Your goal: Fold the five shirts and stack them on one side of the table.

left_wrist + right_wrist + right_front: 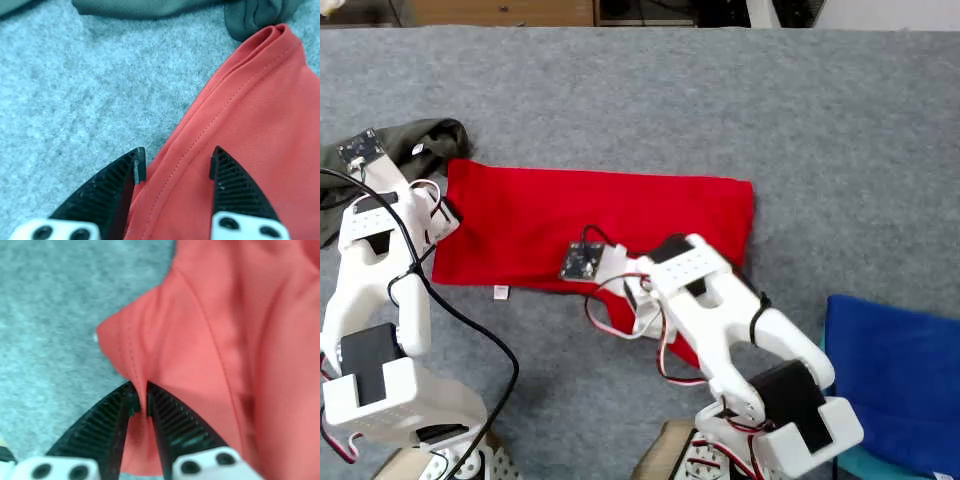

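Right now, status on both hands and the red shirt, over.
Left hand open, straddling edge of red shirt. Right hand shut on a pinched fold of it. Olive shirt lies beside its corner.

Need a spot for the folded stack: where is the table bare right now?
Bare: the far strip beyond the red shirt, and the right side between it and the blue shirt. Crowded: the left, where the olive shirt and left gripper meet the red one.

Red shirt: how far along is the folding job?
Done: a blue shirt lies flat at the table's side, seemingly folded. In hand: the red shirt, laid as a long band; the right gripper is shut on its edge, the left gripper open astride another edge. Left: finishing it, and the crumpled olive shirt.
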Action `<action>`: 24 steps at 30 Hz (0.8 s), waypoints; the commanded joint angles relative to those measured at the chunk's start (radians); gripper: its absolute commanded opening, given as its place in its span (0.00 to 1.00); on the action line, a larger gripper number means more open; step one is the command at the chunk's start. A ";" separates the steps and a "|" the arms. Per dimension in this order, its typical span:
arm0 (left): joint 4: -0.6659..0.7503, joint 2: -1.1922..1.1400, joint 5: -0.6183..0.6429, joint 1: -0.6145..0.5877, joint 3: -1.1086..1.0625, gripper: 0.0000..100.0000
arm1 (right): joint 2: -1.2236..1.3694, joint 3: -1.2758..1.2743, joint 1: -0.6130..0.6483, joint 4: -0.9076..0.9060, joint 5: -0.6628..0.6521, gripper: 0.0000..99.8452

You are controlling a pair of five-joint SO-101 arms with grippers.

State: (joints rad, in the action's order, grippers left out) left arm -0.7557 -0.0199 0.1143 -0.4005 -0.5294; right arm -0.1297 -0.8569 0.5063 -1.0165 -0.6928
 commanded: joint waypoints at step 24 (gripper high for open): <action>0.018 0.001 0.002 0.008 0.040 0.22 | 0.410 0.845 -0.128 -0.114 -0.233 0.01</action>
State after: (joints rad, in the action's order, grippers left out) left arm -0.7557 -0.0230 0.1143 -0.4005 -0.5294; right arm 0.2754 -0.0990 0.3943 -1.1162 -0.8876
